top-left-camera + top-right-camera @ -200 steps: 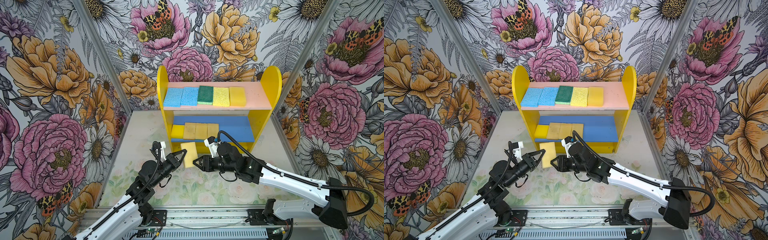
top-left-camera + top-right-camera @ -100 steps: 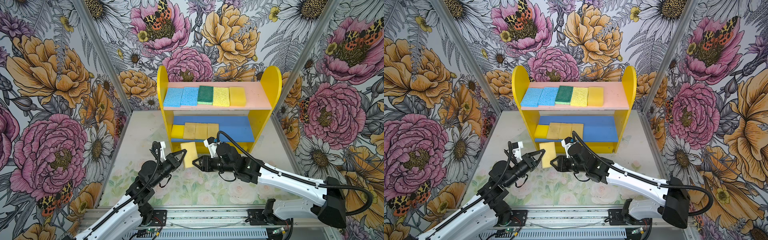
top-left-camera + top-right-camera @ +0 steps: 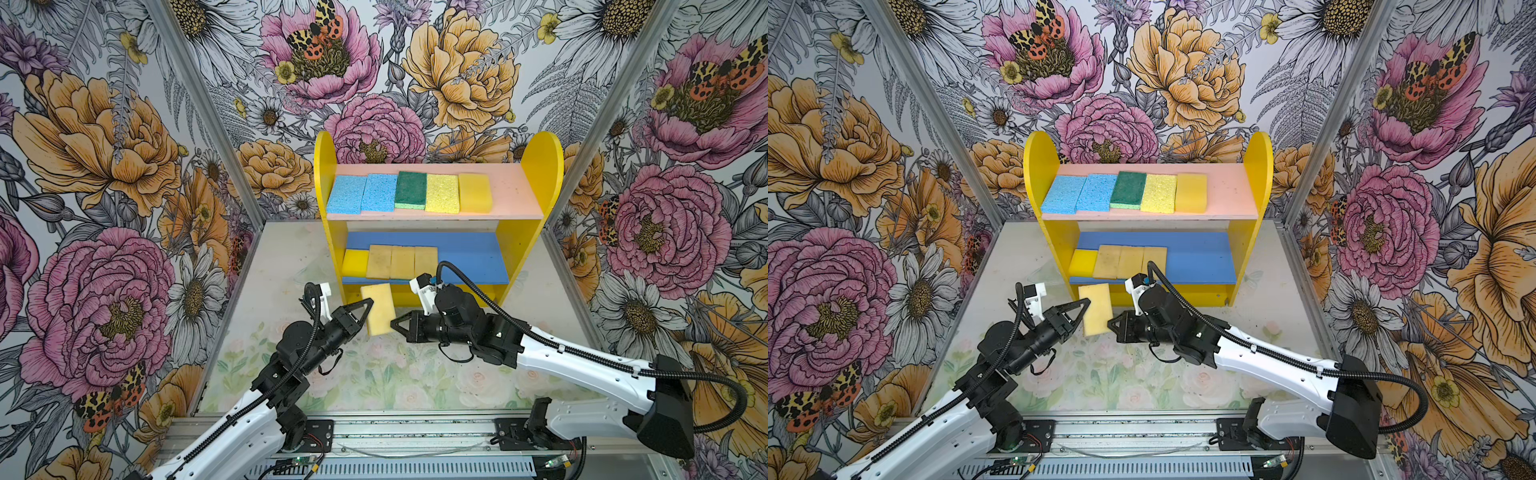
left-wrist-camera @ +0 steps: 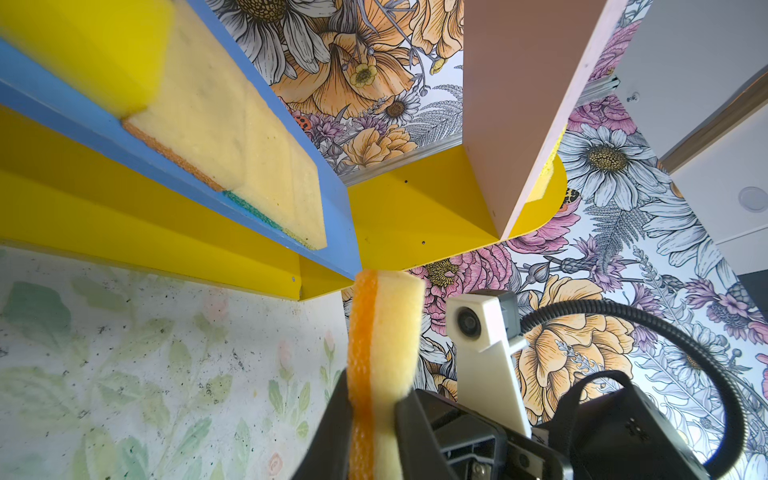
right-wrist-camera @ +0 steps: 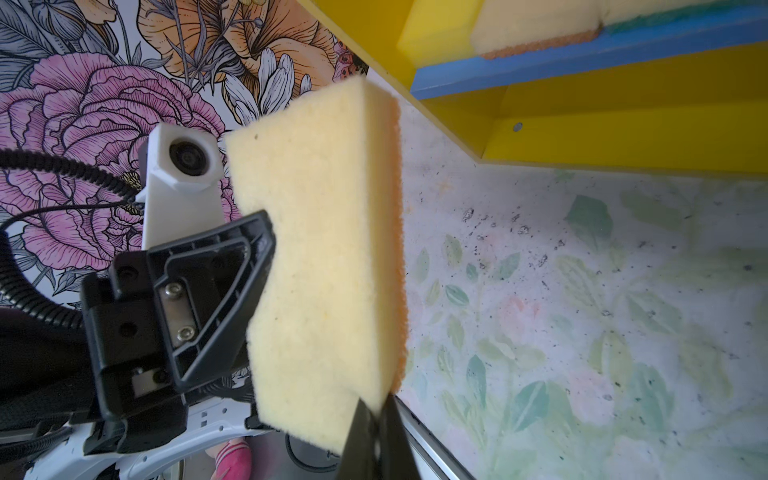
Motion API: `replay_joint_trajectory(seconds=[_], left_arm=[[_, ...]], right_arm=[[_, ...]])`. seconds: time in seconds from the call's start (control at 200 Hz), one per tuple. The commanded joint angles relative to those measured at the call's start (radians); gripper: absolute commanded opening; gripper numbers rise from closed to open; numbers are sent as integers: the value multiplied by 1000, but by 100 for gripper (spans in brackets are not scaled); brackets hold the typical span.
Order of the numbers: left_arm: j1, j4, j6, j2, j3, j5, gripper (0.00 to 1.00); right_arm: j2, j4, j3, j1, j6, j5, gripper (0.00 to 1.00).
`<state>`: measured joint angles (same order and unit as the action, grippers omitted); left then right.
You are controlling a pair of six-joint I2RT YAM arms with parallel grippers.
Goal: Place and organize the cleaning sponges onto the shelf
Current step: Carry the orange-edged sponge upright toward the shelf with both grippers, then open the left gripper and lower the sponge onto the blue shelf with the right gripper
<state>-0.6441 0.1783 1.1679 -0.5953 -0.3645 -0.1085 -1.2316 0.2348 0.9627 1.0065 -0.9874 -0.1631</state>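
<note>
In both top views, nine cleaning sponges (image 3: 409, 189) are already lying on the shelf (image 3: 540, 166): five in a row on the pink upper board (image 3: 515, 195) and four side by side on the blue lower board (image 3: 469, 257). The tenth sponge (image 3: 378, 309) is hanging above the worktop (image 3: 374, 374) just before the shelf. The left pincer (image 3: 368, 309) is clamping one long edge and the right pincer (image 3: 392, 324) is touching its near corner. The left wrist view is showing foam squeezed between that pincer's fingers (image 4: 328, 428). The right wrist view is showing the right jaws sitting together at the corner; whether they are nipping foam cannot be told. Only this last placing is waiting, likely on the lower board's bare part.
</note>
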Motion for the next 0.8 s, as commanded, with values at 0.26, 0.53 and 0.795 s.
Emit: replay_joint_trajectory(seconds=[0.26, 0.53, 0.795], left_arm=[[53, -365, -140, 53, -111, -43, 99], [205, -655, -245, 129, -170, -142, 99], [332, -700, -252, 176, -144, -262, 99]], right_arm=[[221, 18, -121, -181, -18, 73, 3], [250, 160, -99, -450, 128, 74, 3], [102, 174, -26, -570, 250, 53, 3]])
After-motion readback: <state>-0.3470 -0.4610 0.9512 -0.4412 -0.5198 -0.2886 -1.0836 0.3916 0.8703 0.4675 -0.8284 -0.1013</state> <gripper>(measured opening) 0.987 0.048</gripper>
